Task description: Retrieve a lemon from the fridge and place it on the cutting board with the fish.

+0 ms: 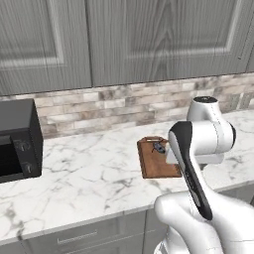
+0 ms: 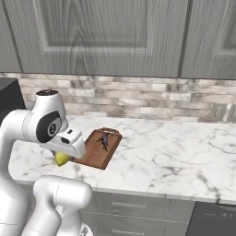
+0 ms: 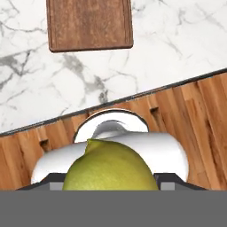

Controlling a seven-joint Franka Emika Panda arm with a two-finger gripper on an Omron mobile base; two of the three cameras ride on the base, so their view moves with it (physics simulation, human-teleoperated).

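A yellow-green lemon (image 3: pixel 111 168) sits in my gripper (image 3: pixel 111 179), whose jaws are closed on its sides. From the right base view the lemon (image 2: pixel 61 159) hangs under the hand at the counter's front edge, just left of the cutting board (image 2: pixel 94 153). The reddish-brown board (image 1: pixel 155 163) lies on the marble counter with the small dark fish (image 1: pixel 159 147) at its far end. In the hand view the board (image 3: pixel 90 24) is ahead of the lemon, its near part bare. The fish (image 2: pixel 104 139) lies toward the board's back. The fridge is out of view.
A black microwave (image 1: pixel 17 141) stands at the counter's left end. The marble counter (image 1: pixel 84 173) stretches left and right of the board, with grey drawers (image 2: pixel 133 207) below and grey wall cabinets above. Wooden floor (image 3: pixel 199 115) shows below the hand.
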